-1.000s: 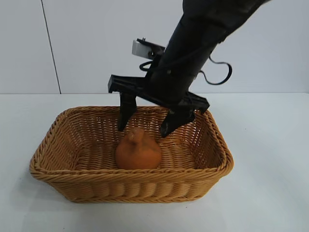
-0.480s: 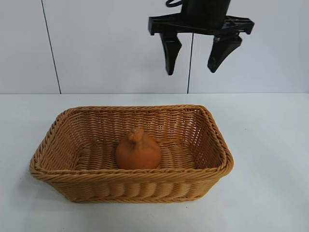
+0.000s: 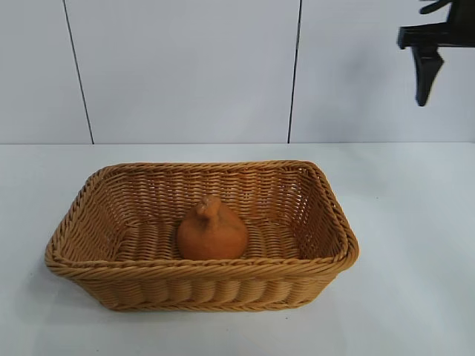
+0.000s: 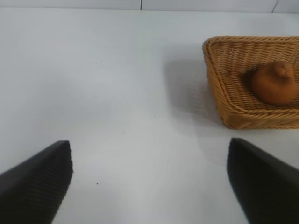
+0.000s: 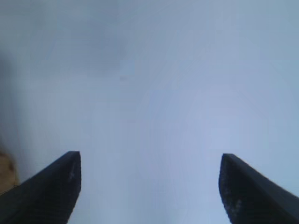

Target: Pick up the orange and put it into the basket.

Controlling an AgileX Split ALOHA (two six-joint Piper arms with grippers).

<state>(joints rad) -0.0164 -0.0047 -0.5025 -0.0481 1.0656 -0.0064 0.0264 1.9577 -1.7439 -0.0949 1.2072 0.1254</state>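
The orange (image 3: 212, 231) sat inside the basket (image 3: 326, 204), way below and off to the side of the right gripper (image 5: 149, 186), whose fingers were spread wide, empty. Left gripper (image 4: 149, 182) looked open too, hovering over the table (image 4: 117, 102), basket beyond it.

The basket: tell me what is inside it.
The basket holds only the orange, resting on the woven floor near the middle, neck up. The floor under the fruit and behind the near wall is hidden.

Bright even light, soft shadows, right wrist view blurred
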